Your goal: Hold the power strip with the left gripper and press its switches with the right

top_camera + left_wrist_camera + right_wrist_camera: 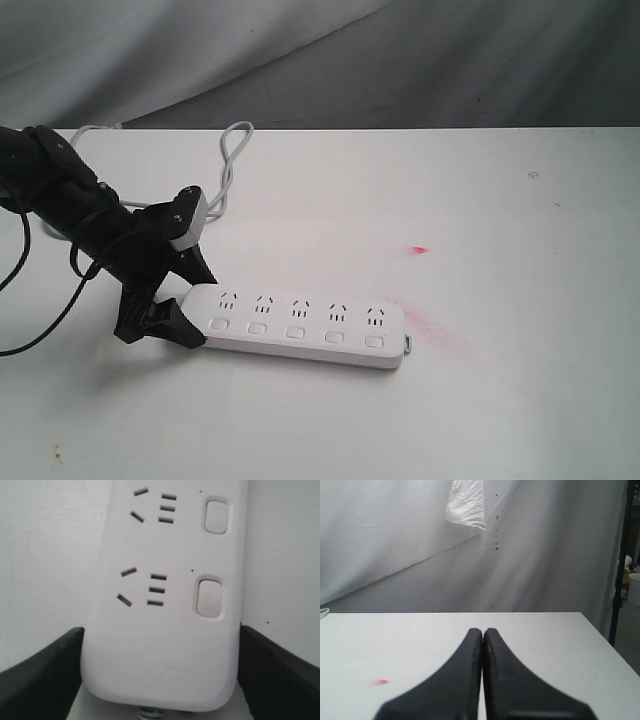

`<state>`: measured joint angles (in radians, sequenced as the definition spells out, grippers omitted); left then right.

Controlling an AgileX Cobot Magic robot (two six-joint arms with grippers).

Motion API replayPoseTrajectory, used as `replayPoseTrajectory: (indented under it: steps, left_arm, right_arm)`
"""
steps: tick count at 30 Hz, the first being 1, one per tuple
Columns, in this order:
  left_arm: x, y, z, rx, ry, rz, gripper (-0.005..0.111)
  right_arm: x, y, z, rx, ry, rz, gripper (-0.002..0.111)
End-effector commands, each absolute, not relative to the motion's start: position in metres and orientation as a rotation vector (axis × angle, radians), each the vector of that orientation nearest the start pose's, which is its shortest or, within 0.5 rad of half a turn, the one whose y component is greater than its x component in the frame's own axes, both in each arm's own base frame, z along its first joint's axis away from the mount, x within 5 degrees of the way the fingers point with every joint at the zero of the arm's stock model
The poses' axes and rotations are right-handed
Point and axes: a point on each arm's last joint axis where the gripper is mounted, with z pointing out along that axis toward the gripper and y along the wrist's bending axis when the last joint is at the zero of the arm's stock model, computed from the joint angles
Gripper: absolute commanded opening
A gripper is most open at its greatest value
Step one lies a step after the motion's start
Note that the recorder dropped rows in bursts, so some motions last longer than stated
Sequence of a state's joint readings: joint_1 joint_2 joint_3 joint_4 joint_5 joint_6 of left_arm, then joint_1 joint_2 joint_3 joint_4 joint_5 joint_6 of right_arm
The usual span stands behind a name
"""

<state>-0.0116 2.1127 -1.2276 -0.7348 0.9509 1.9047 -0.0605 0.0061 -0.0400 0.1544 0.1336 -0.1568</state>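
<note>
A black robot arm reaches in low from the left of the exterior view and slopes down to a white table (520,400), loose black cables trailing from it and a small white block (189,222) on its wrist. The left gripper (200,308) sits at table level, its two black fingers (45,677) set one on each long side of the power strip (300,322) at its rounded cord end. In the left wrist view both fingers press against the strip's edges, so this pincer is clamped on the strip.

The power strip lies flat near the middle of the table, long side running left to right, sockets facing up. Its five switches (296,331) form a row along the near edge, one below each socket group. A thin grey cord (232,160) loops away toward the back of the table.

The right gripper (482,630) shows only in its own wrist view. Its two dark fingers are pressed together with nothing between them, held level above bare tabletop and pointing toward a grey cloth backdrop (395,555).

Faint raised lettering (162,655) sits on the strip's cord end, too blurred to read. A small red mark (418,249) and a pink smear (435,330) stain the table right of the strip
</note>
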Motion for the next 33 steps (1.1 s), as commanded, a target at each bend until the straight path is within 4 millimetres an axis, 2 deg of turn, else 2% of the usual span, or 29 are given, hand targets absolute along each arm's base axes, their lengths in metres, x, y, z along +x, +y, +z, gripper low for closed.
replayPoseTrajectory:
  steps: [1, 15, 17, 20, 22, 25, 30, 33]
  left_arm:
    - [0.364, -0.055, 0.102, 1.800, 2.057, -0.665, 0.064]
    - [0.364, -0.055, 0.102, 1.800, 2.057, -0.668, 0.064]
    - [0.364, -0.056, 0.102, 1.790, 2.058, -0.672, 0.069]
    - [0.366, -0.059, 0.105, 1.717, 2.061, -0.715, 0.089]
    - [0.365, -0.063, 0.108, 1.644, 2.071, -0.783, 0.097]
    - [0.363, -0.069, 0.113, 1.592, 2.049, -0.890, 0.100]
    - [0.353, -0.073, 0.120, 1.612, 1.993, -1.084, 0.100]
    - [0.353, -0.073, 0.124, 1.603, 1.999, -1.077, 0.100]
  right_arm:
    - [0.055, -0.002, 0.214, 0.029, 1.572, -0.050, 0.000]
    - [0.055, -0.002, 0.214, 0.031, 1.571, -0.048, 0.000]
    - [0.055, -0.002, 0.214, 0.031, 1.571, -0.048, 0.000]
    - [0.055, -0.002, 0.214, 0.031, 1.571, -0.048, 0.000]
    - [0.055, -0.002, 0.214, 0.031, 1.571, -0.048, 0.000]
    - [0.055, -0.002, 0.214, 0.031, 1.569, -0.049, 0.000]
    - [0.055, -0.002, 0.214, 0.031, 1.569, -0.049, 0.000]
    - [0.055, -0.002, 0.214, 0.031, 1.569, -0.049, 0.000]
